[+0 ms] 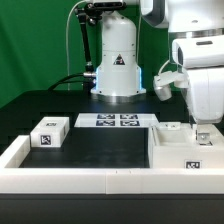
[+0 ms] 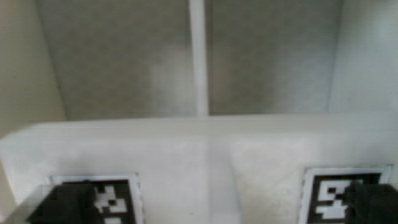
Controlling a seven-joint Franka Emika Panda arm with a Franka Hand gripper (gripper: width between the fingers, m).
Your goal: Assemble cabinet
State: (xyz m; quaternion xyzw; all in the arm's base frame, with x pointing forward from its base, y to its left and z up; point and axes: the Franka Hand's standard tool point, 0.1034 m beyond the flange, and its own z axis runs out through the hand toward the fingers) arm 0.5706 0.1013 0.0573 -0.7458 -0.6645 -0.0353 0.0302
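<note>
Low white rail [image 1: 100, 178] edges the black surface [image 1: 100, 150], and just behind it, at the exterior view's right, sits the cabinet [image 1: 185, 158] with the claw [image 1: 201, 133] at its top, its jaws spread wide, so an off-centre descent could shove or tip it.

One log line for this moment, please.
gripper: low over cabinet, open | small tagged block: loose on table, exterior view's left, apart from cabinet
</note>
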